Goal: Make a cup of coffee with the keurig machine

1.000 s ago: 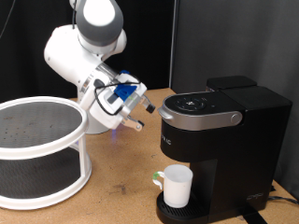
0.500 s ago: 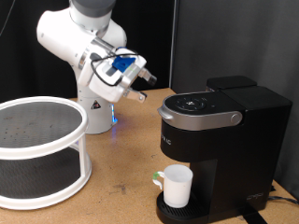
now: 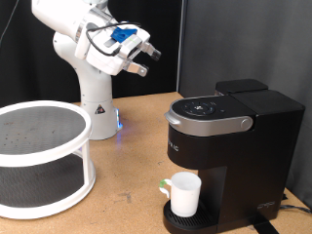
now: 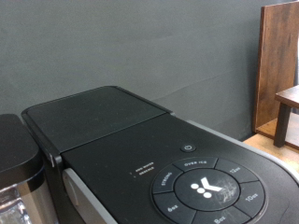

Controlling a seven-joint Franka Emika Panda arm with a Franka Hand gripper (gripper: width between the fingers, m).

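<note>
The keurig machine (image 3: 229,146) stands at the exterior view's right with its lid down. The cup (image 3: 183,192) stands upright on its drip tray under the brew head. My gripper (image 3: 148,61) is high in the air, up and to the exterior view's left of the machine, touching nothing. Its two fingertips show apart and empty. The wrist view looks down on the machine's top (image 4: 140,140) and its round button panel (image 4: 201,191); no fingers show there.
A white round two-tier stand (image 3: 39,156) takes up the exterior view's left. The arm's base (image 3: 95,107) stands behind it on the wooden table (image 3: 127,185). A wooden piece of furniture (image 4: 278,65) shows behind the machine in the wrist view.
The gripper has risen from beside the machine's lid and pulled away to the upper left. The machine and the cup have not moved.
</note>
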